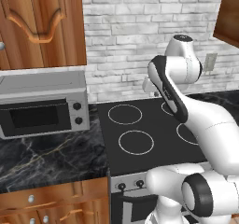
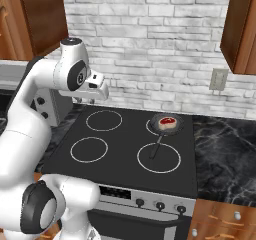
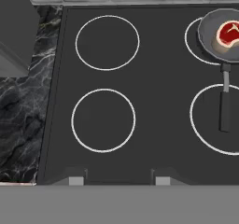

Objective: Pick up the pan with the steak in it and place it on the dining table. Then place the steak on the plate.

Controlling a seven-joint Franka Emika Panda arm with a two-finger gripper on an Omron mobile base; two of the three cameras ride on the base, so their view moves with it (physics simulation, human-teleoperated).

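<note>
From behind the arm we look at a black glass cooktop (image 2: pixel 125 144) with four white burner rings, set into a dark marble counter (image 1: pixel 51 155) below a whitewashed brick wall (image 2: pixel 150 49).

At the far left a silver microwave (image 1: pixel 42 108) sits on the counter under a wooden wall cabinet (image 1: pixel 42 24). In the hand view it shows as a grey box at the upper left corner, beside the cooktop's left edge.

Next come the two left burners, front and back, both bare. The white arm bends over this side of the stove, and its hand hangs high above the left burners.

In the hand view we see the gripper (image 3: pixel 115 180) at the bottom, two small light grey fingertips (image 3: pixel 74 179) standing apart with bare cooktop between them. They hold nothing.

Further right, the pan (image 2: pixel 161 125) rests on the back right burner, well apart from the gripper. The steak (image 2: pixel 166 121) lies inside it, red on top with a pale fat rim. The pan's long thin black handle (image 2: pixel 156 145) points toward the front of the stove and reaches over the front right burner ring.

At the far right, more marble counter meets the stove, with an outlet plate (image 2: pixel 216 79) on the wall above it and another wooden cabinet (image 2: pixel 242 29) overhead. Along the stove's front edge runs a row of control knobs (image 2: pixel 160 204).
</note>
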